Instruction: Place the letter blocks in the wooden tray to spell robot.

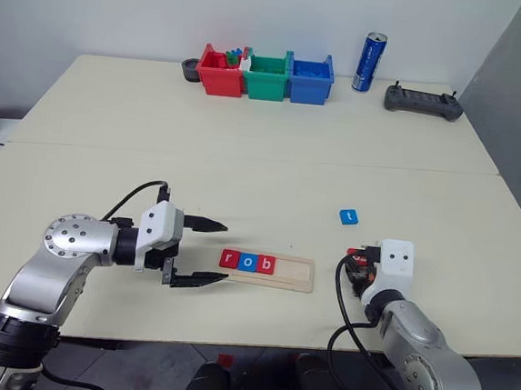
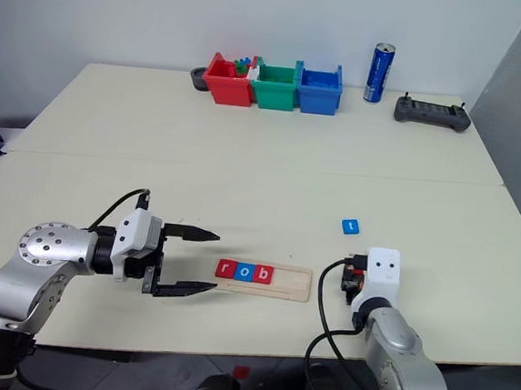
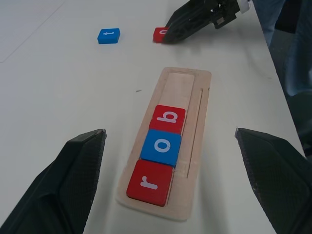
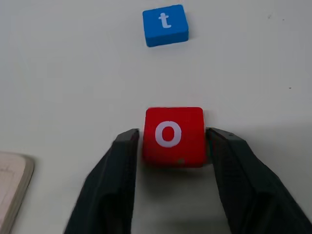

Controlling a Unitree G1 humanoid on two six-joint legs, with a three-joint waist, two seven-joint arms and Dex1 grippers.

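Red "o" block (image 4: 173,135) between right gripper (image 4: 173,146) fingers; left gripper (image 1: 199,252) wide beside tray (image 3: 195,83) reading "rob".

Left gripper (image 1: 208,252) agape, right gripper (image 4: 171,139) pinching.

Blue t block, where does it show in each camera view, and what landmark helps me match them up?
Left eye view: blue t block on bare table, beyond the wooden tray's right end.
Right eye view: same spot, beyond the tray's right end.
Left wrist view: past the tray's empty end.
Right wrist view: just beyond the red o block.
Shared landmark: the wooden tray.
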